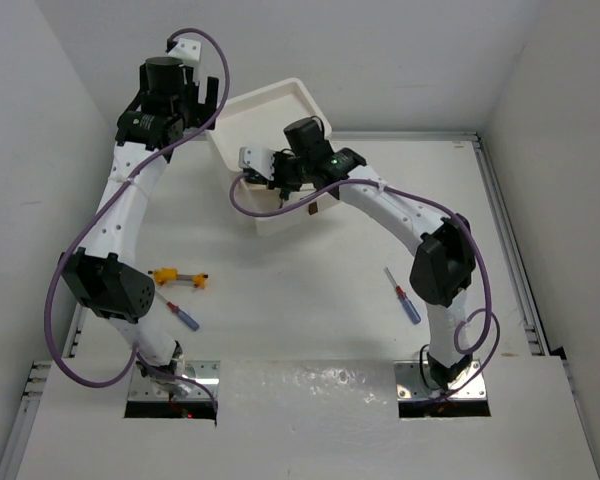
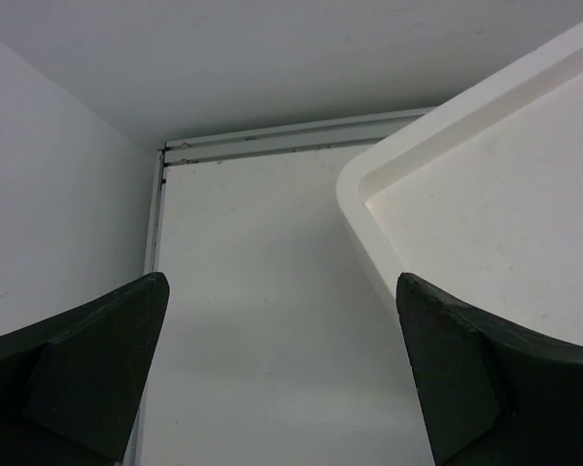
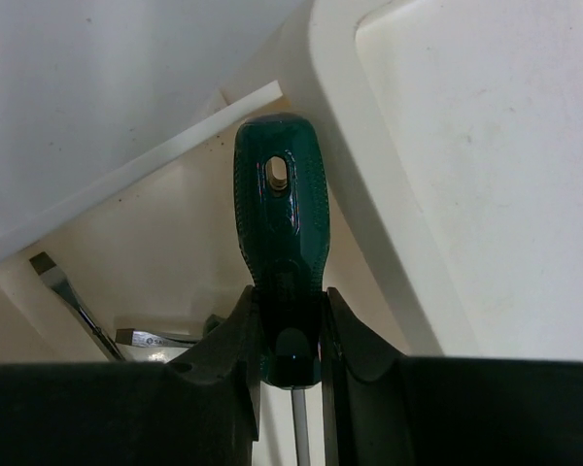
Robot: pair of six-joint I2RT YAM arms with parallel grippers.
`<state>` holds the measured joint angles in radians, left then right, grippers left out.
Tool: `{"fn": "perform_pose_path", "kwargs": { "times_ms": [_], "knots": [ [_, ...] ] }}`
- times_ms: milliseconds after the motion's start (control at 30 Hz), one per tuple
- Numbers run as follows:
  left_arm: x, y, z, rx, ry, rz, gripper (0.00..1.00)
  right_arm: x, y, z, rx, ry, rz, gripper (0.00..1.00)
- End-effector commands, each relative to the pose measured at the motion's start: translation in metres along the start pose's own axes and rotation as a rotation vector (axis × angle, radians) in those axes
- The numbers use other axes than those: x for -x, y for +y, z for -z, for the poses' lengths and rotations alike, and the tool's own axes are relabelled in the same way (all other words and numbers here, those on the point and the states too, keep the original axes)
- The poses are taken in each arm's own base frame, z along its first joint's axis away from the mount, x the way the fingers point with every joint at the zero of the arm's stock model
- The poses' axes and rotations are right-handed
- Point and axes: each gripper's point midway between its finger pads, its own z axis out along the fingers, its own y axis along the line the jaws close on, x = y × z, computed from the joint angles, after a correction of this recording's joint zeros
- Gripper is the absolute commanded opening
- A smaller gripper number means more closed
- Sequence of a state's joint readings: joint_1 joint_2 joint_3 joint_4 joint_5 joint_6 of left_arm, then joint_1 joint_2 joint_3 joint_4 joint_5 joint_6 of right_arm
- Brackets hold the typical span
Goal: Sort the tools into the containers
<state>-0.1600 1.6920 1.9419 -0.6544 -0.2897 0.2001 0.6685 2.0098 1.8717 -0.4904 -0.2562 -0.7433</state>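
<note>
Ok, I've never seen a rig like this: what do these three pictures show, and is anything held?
Two white robot arms are bolted to a table. One picture looks down from above; the others come from a camera on each wrist. The right gripper is shut on a dark-green screwdriver over the open drawer of a white drawer unit, where other tools lie. The left gripper is open and empty beside that unit. On the table lie a yellow-orange tool and two blue-handled screwdrivers.
</note>
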Motion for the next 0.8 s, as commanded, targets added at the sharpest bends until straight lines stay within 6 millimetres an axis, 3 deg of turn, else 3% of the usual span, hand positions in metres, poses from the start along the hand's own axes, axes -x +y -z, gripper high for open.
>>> {"fn": "perform_pose_path", "kwargs": {
  "times_ms": [0, 100, 200, 233, 333, 467, 500, 533, 633, 667, 767],
  "knots": [
    [0.018, 0.009, 0.008, 0.008, -0.067, 0.039, 1.00, 0.002, -0.025, 0.021, -0.130, 0.047, 0.023, 0.00],
    [0.018, 0.008, 0.008, 0.005, -0.067, 0.038, 1.00, -0.009, -0.034, 0.019, -0.178, 0.100, 0.020, 0.04],
    [0.018, 0.009, 0.008, 0.005, -0.067, 0.036, 1.00, -0.009, -0.038, 0.017, -0.197, 0.097, 0.009, 0.28],
    [0.018, 0.008, 0.008, 0.004, -0.066, 0.036, 1.00, -0.007, -0.039, 0.017, -0.205, 0.091, 0.006, 0.46],
    [0.017, 0.008, 0.008, 0.003, -0.065, 0.034, 1.00, 0.000, -0.047, 0.019, -0.242, 0.068, -0.008, 0.62],
    [0.016, 0.007, 0.007, -0.002, -0.062, 0.033, 1.00, -0.005, -0.060, 0.021, -0.315, 0.100, -0.012, 0.66],
    [0.015, 0.007, 0.008, -0.002, -0.061, 0.032, 1.00, -0.006, -0.062, 0.022, -0.324, 0.108, -0.013, 0.63],
    [0.015, 0.007, 0.007, -0.002, -0.061, 0.032, 1.00, -0.006, -0.063, 0.022, -0.331, 0.114, -0.013, 0.53],
    [0.014, 0.007, 0.007, 0.000, -0.061, 0.033, 1.00, -0.008, -0.067, 0.026, -0.352, 0.127, -0.026, 0.36],
    [0.014, 0.007, 0.007, -0.002, -0.062, 0.033, 1.00, -0.008, -0.065, 0.025, -0.349, 0.123, -0.039, 0.37],
    [0.014, 0.007, 0.007, -0.003, -0.061, 0.032, 1.00, 0.003, -0.056, 0.030, -0.320, 0.088, -0.030, 0.58]
  ]
}}
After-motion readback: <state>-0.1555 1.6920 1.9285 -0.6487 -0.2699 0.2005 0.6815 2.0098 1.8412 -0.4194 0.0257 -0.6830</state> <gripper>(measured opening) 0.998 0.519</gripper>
